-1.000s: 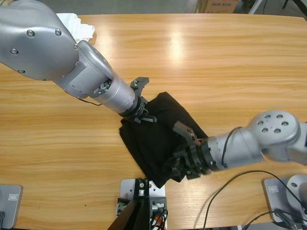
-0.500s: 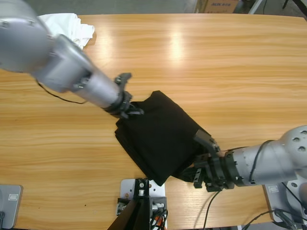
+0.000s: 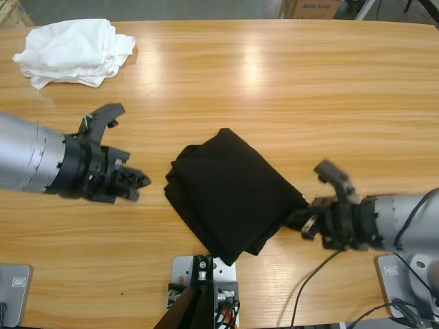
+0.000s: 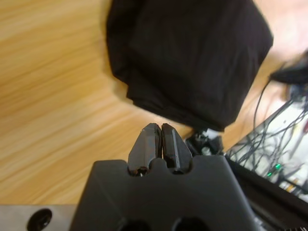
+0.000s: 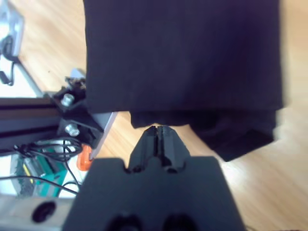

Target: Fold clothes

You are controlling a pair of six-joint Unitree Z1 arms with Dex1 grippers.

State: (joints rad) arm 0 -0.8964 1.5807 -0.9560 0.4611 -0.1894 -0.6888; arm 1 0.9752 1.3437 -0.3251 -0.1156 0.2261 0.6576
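The black shirt (image 3: pixel 230 192) lies folded into a compact, skewed bundle at the table's front middle; collar and logo are hidden. It fills the top of the left wrist view (image 4: pixel 192 53) and of the right wrist view (image 5: pixel 183 57). My left gripper (image 3: pixel 139 181) is shut and empty, a short gap left of the shirt, jaws pressed together (image 4: pixel 158 131). My right gripper (image 3: pixel 299 218) is also shut, its tips (image 5: pixel 157 131) right at the shirt's right edge, with no cloth seen between them. The white garments (image 3: pixel 72 49) sit bundled at the far left corner.
The wooden table (image 3: pixel 274 89) stretches bare behind the shirt. Cables (image 3: pixel 322 274) run off the front edge under the right arm, and more cables and rig parts (image 4: pixel 279 144) show past the table edge. A cardboard box (image 3: pixel 312 8) stands beyond the far edge.
Both arms have drawn away from the shirt, the left one to the left and the right one to the right. The shirt lies free and the white bundle is uncovered.
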